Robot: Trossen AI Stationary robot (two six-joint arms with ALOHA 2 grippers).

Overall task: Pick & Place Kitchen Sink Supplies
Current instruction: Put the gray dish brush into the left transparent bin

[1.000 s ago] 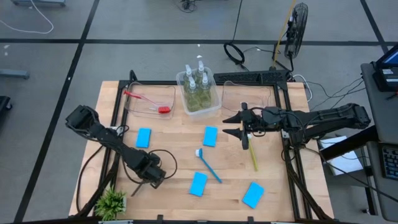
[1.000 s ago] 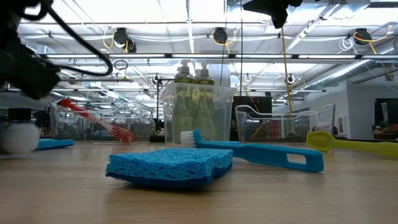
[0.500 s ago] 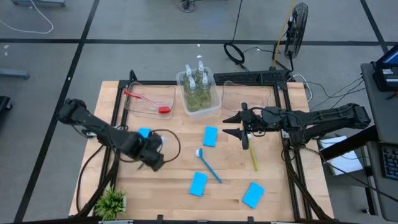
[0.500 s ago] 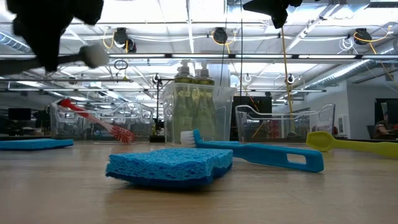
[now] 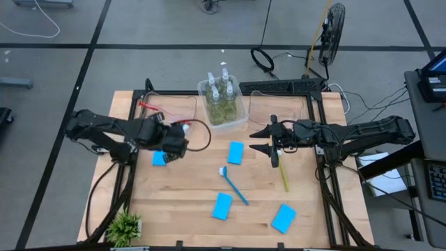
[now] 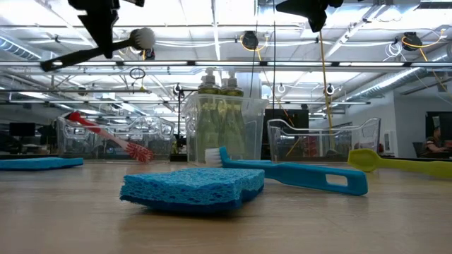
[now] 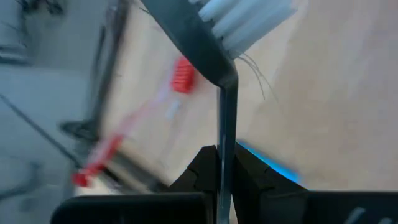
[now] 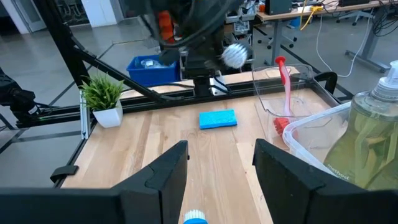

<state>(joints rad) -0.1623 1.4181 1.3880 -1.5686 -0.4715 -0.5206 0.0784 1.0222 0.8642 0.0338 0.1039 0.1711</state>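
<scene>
A dark grey brush with a white bristle head [image 5: 185, 127] hangs in the air by the left clear bin [image 5: 182, 103], with my left gripper [image 5: 173, 139] shut on it. That bin holds a red brush [image 5: 162, 111]. The middle bin holds the soap bottles [image 5: 221, 94]. A blue brush [image 5: 234, 185], a yellow brush [image 5: 283, 173] and several light-blue sponges [image 5: 235, 152] lie flat on the table. Right of the centre, my right gripper [image 5: 260, 139] hovers above the table. It is open, with nothing between its fingers [image 8: 163, 177]. My left gripper pinches the dark brush's thin handle [image 7: 225, 134] between its two fingers, about midway along and somewhat nearer the head. The fingers come from above, slanting down, and lie across the handle. The brush is lifted clear and tilted, its white head [image 6: 144, 37] higher than its free end [image 6: 48, 65].
An empty clear bin [image 5: 277, 104] stands at the far right. A small potted plant [image 5: 124, 226] stands at the near left corner. One sponge [image 5: 160, 157] lies just below my left gripper. Bare wood shows between the sponges along the near half.
My left gripper has risen from the near left of the table and gone toward the far edge, to beside the left bin. Its wrist has rolled and it has stayed shut. The dark brush, its head low by the table before, is now lifted high and clear.
</scene>
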